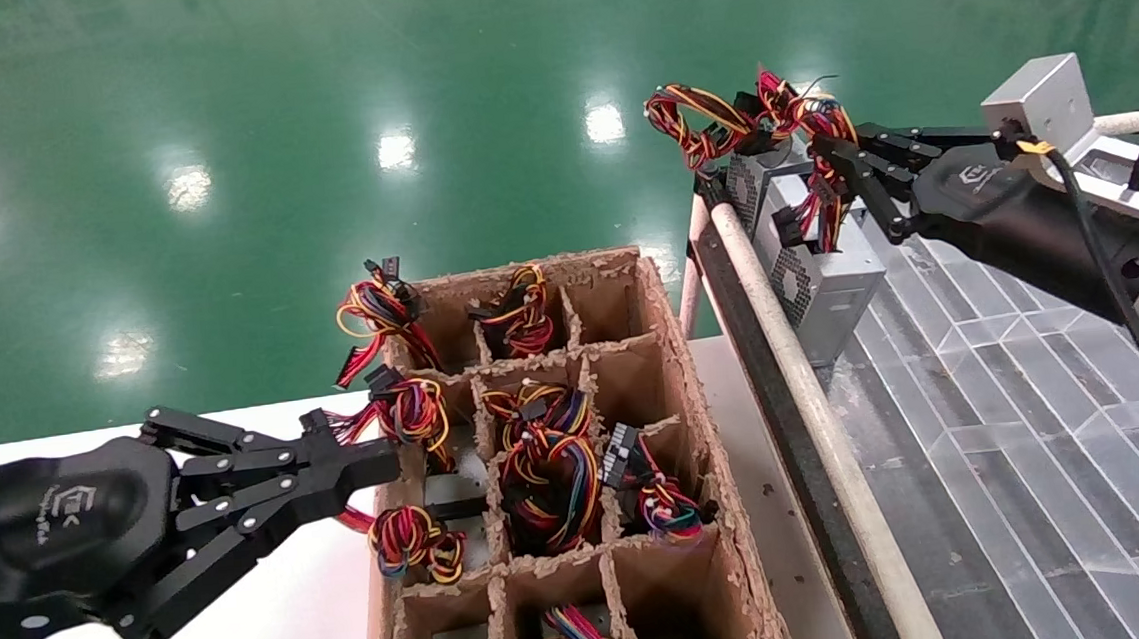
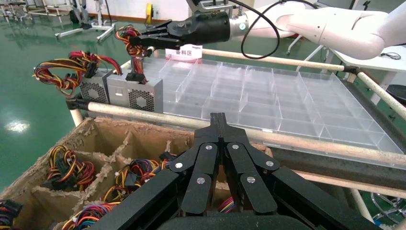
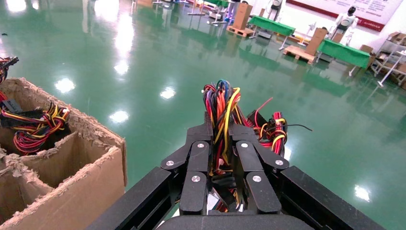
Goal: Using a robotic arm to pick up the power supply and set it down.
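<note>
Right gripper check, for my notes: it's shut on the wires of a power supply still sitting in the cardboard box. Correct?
Not quite. The right gripper is shut on the wires, but that power supply sits on the clear tray, not in the cardboard box; the head view shows it.

Two power supplies (image 2: 135,93) (image 2: 93,87) on the tray, one cardboard box (image 1: 698,431), two grippers (image 1: 379,468) (image 1: 834,166).
</note>
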Controlling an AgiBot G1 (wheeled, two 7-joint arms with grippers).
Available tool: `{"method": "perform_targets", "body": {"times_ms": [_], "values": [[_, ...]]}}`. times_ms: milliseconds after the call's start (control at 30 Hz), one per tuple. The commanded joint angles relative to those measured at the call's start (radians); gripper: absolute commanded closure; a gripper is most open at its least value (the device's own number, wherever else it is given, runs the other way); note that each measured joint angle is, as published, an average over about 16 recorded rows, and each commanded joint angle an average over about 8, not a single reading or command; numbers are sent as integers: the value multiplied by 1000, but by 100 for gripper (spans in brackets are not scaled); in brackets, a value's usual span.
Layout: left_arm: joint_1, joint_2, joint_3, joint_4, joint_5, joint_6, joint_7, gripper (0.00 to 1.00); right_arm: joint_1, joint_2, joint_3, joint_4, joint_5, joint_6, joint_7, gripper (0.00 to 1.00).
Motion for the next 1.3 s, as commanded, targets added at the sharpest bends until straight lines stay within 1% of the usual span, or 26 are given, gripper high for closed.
{"method": "perform_targets", "body": {"times_ms": [33, 300, 633, 933, 967, 1000, 1200, 1233, 1267, 1300], "values": [[0, 0, 0, 0, 0, 0, 0, 100, 0, -3, 6, -9, 9, -5, -11, 0], [0, 0, 0, 0, 0, 0, 0, 100, 15, 1, 7, -9, 11, -18, -16, 0], [0, 0, 0, 0, 0, 0, 0, 100, 10, 35, 10, 89, 19, -25, 33, 0], [0, 0, 0, 0, 0, 0, 0, 100, -18, 46, 37, 155, 103, -122, 18, 0], [0, 0, 0, 0, 0, 0, 0, 99, -19, 48, 36, 157, 107, -129, 20, 0], [0, 0, 0, 0, 0, 0, 0, 90, -20, 50, 34, 161, 108, -134, 23, 0], [0, 0, 0, 0, 0, 0, 0, 15, -27, 66, 20, 179, 131, -184, 48, 0], [0, 0, 0, 0, 0, 0, 0, 4, -28, 69, 18, 182, 135, -193, 52, 0], [0, 0, 0, 0, 0, 0, 0, 0, -30, 71, 16, 184, 140, -202, 56, 0], [0, 0, 0, 0, 0, 0, 0, 0, -31, 74, 15, 187, 145, -211, 60, 0]]}}
